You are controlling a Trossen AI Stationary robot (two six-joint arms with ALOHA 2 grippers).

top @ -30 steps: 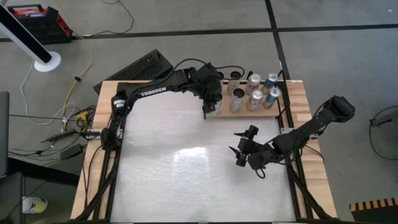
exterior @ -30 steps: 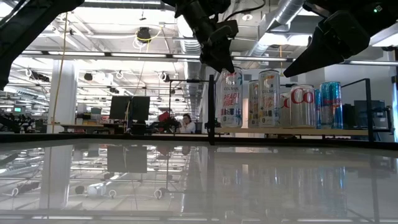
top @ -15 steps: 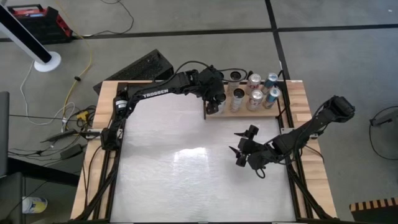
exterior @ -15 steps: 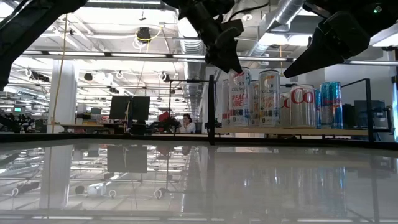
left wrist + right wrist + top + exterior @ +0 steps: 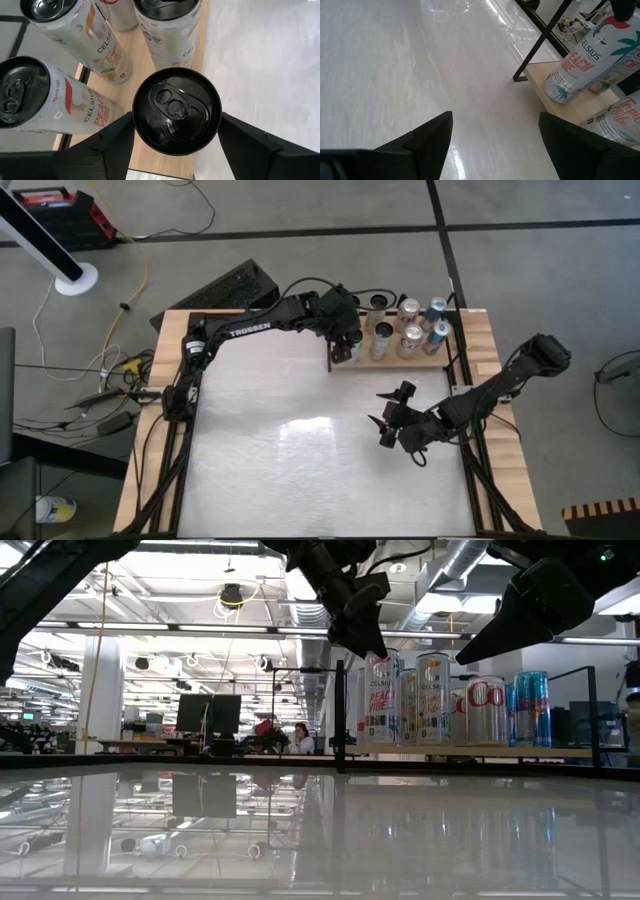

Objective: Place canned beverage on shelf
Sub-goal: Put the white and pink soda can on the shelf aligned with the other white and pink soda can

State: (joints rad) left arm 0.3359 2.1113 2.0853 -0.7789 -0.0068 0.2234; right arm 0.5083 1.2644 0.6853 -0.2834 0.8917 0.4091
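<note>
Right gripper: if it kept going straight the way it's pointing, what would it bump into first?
Probably the glossy white tabletop. The open right gripper slants down toward bare surface, with the light-wood shelf and its cans off to one side.

1. Cans [image 5: 410, 338]: seven. Six stand free on the shelf, and one more can [image 5: 176, 110] sits between the fingers of the left tool [image 5: 343, 351].
2. Shelf [image 5: 395, 361]: one.
3. Arms: two, each ending in one tool, so two tools, counting the right tool [image 5: 381, 420].
4. Desk [image 5: 300, 470]: one.
5. Keyboard [image 5: 232, 286]: one, on the floor beyond the desk.
6. Person [image 5: 298, 738]: one, seated far back in the room.
</note>
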